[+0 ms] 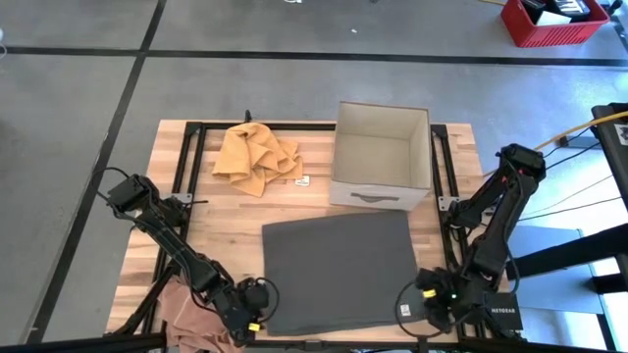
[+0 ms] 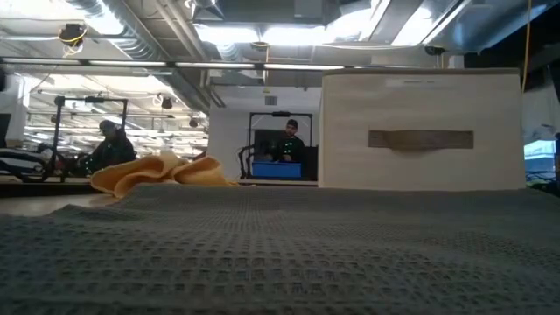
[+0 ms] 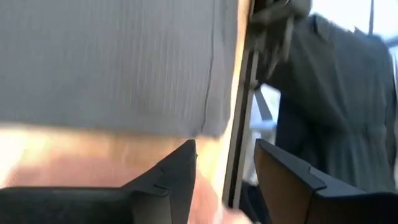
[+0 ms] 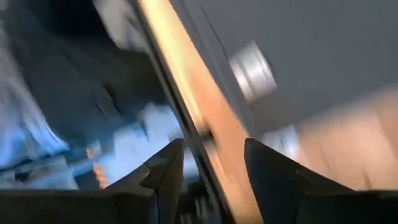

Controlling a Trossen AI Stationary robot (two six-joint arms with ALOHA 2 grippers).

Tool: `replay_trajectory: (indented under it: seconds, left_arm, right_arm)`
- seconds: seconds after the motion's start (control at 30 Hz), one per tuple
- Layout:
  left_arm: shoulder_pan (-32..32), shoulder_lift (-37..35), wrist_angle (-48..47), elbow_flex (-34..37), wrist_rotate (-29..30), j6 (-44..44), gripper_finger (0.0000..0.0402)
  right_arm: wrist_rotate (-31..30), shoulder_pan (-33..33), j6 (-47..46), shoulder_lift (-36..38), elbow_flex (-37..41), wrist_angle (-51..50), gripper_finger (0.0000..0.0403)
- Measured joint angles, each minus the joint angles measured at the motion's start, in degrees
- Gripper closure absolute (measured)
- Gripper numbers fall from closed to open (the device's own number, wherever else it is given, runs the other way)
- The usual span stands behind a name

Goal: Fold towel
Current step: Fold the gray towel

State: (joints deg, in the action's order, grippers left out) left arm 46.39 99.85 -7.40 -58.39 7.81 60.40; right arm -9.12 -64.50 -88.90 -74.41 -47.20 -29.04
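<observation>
**Both grippers at the near corners of the grey towel, fingers apart and empty**

The grey towel [image 1: 339,270] lies flat on the wooden surface [image 1: 226,221], in front of the beige fabric box [image 1: 381,157]. Its near edge is close to the front rim of the surface. The left gripper [image 1: 250,316] is at the near left corner of the towel, and the right gripper [image 1: 424,306] is at the near right corner. In both wrist views the fingers [image 3: 177,177] stand apart with nothing between them, so no cloth is held now.

The main risk, I think, is a bad grasp at the corners. The towel is thin and lies flat, so the fingers can close on air, or take only a small part of the hem, and then the cloth slips out during the lift. If one side catches and the other does not, the fold becomes crooked.

The grippers are also very near the edge of the surface, so a low approach can hit the wood or the black frame [image 1: 191,147].

A long forward fold can push against the box. The yellow cloth [image 1: 257,157] behind is well apart, and the pinkish cloth [image 1: 182,312] lies just beside the left gripper and could be caught by mistake.
</observation>
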Motion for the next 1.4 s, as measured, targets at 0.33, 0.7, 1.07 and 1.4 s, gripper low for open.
replay_trajectory:
  seconds: [0.33, 0.7, 1.07, 1.4]
  left_arm:
    - [-4.4, 3.1, -2.5, 0.0, 7.3, -8.9, 0.0265]
    - [-10.3, 4.4, -21.9, -0.3, 1.8, -9.6, 0.0266]
    - [-9.4, 1.0, -21.3, -6.7, 2.5, -13.0, 0.0266]
    - [-5.7, 7.4, -17.6, -4.0, 1.4, -11.4, 0.0266]
  right_arm:
    - [-24.1, 12.2, 42.6, -10.7, 0.0, 10.0, 0.0233]
    - [-6.2, 24.8, 45.3, -21.9, 0.0, 9.1, 0.0233]
    - [0.3, 24.8, 43.1, -18.4, -1.4, 6.5, 0.0233]
    - [-5.8, 19.6, 42.6, -20.9, 0.8, 13.7, 0.0233]
